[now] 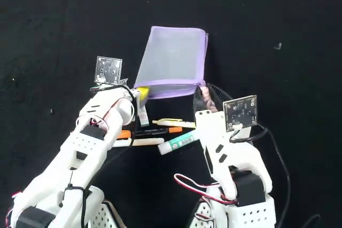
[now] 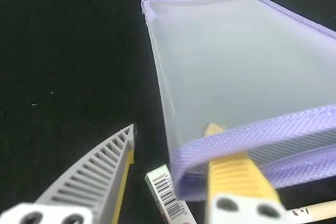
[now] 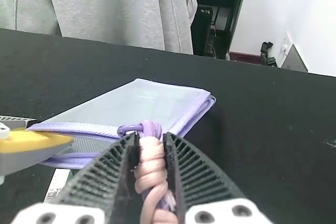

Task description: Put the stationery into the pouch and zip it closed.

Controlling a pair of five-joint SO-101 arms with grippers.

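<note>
Pouch [image 1: 173,60] lies on the black tabletop [image 1: 53,36], its mouth end held up, with the stationery [image 1: 163,132] just before its mouth, between the arms. The left claw [image 2: 170,129] is released, its yellow finger [image 2: 236,177] inside the mouth. The right claw [image 3: 149,137] is clenched on the pink cord [image 3: 149,169] at the corner of this mouth.

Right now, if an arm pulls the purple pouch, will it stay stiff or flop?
Probably floppy: the pouch is thin mesh, and its mouth bows over the yellow finger of the left gripper. It looks light, so it may slide on the table when the right gripper pulls the cord.
</note>
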